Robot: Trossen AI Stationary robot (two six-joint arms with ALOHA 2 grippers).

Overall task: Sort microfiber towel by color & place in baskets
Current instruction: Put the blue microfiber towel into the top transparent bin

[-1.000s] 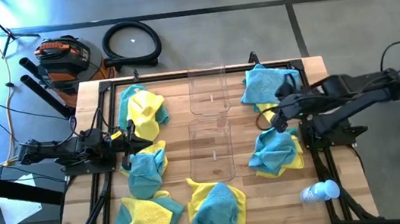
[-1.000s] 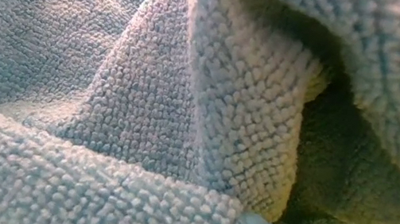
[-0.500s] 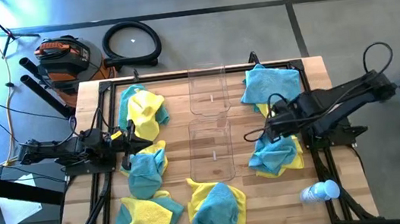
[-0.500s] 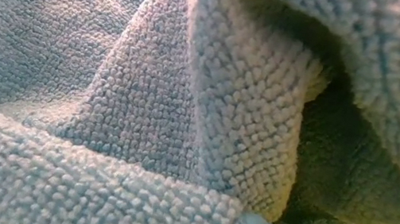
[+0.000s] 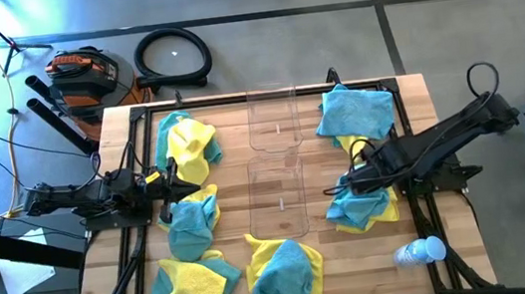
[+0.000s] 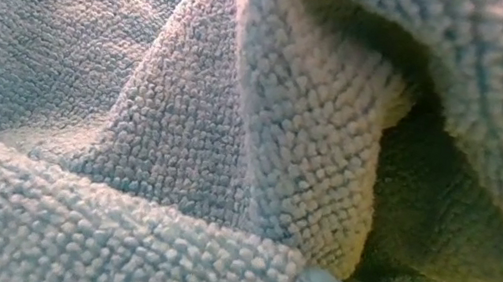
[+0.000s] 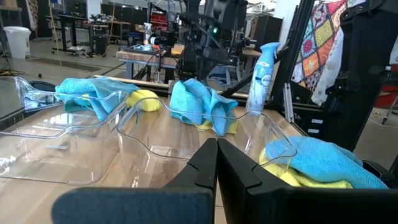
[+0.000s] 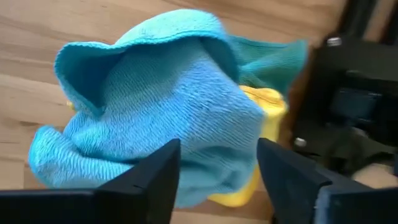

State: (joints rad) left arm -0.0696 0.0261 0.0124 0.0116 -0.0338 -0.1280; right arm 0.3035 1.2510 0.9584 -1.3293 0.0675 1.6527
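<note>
You are looking at a wooden table (image 5: 325,250) strewn with six heaps of teal and yellow towels, and two clear baskets sitting end to end along its middle: the far basket (image 5: 273,118) and the near basket (image 5: 279,197), both thin-walled and glossy.

Your right gripper (image 5: 347,183) is hanging low over the teal towel (image 5: 361,198) of the heap on the table's right side, with the near basket just beyond its fingertips toward the centre. Only the right wrist view is showing you its state: the two dark fingers (image 8: 152,177) are standing well apart, with the same teal towel (image 8: 161,112) bulging between and past them, looped and fuzzy, a yellow towel (image 8: 267,118) peeking from under it.

Your left gripper (image 5: 168,182) is waiting at the table's left edge; the left wrist view is showing its fingers (image 7: 214,165) pressed together, with the near basket (image 7: 186,134) straight ahead and a spray bottle (image 7: 261,74) farther off.

The low view is giving you little but a knobbly teal cloth (image 6: 181,140) filling most of the lens, with a strip of yellow cloth at the lower right, hiding both arms.
</note>
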